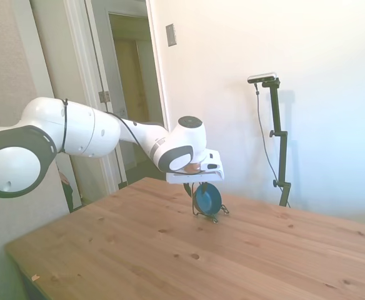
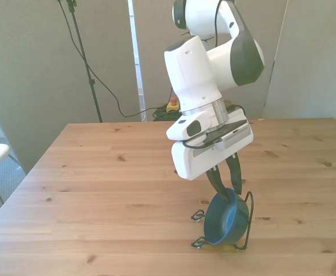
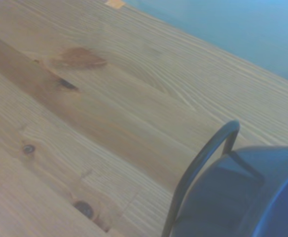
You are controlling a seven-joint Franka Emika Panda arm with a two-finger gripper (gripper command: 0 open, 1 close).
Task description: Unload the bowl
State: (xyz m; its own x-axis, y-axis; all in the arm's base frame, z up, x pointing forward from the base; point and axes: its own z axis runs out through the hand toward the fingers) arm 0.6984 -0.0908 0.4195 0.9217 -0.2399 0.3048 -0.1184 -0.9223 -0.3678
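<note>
- Small round dark teal-blue bowl (image 2: 225, 221): smooth, plain; stands on edge, tilted, inside a thin black wire stand (image 2: 247, 221), its hollow side turned toward the front view's left. It sits near the surface's near edge in the front view, toward the front view's right. Also seen in the side view (image 1: 207, 199) and, blurred and partly cut off, in the wrist view (image 3: 252, 197).
- Thin black wire stand: curved upright wire behind the bowl, small looped feet on the wood. One arched wire shows close up in the wrist view (image 3: 203, 165), just beside the bowl's rim.
- Claw (image 2: 226, 175): two dark fingers pointing down from a white body, drawn close together at the bowl's upper rim. One finger (image 2: 214, 181) lies on the hollow side, the other (image 2: 235, 174) toward the back of the rim. They appear still partly open around the rim, though the exact contact is not sharp. In the side view the claw (image 1: 196, 187) sits directly over the bowl.
- White Franka arm (image 1: 95, 134): grey-jointed, reaching in from the side view's left.
- Wooden surface (image 2: 99, 190): pale knotted pine planks carrying the stand.
- White panelled door (image 1: 98, 81): beyond the surface in the side view.
</note>
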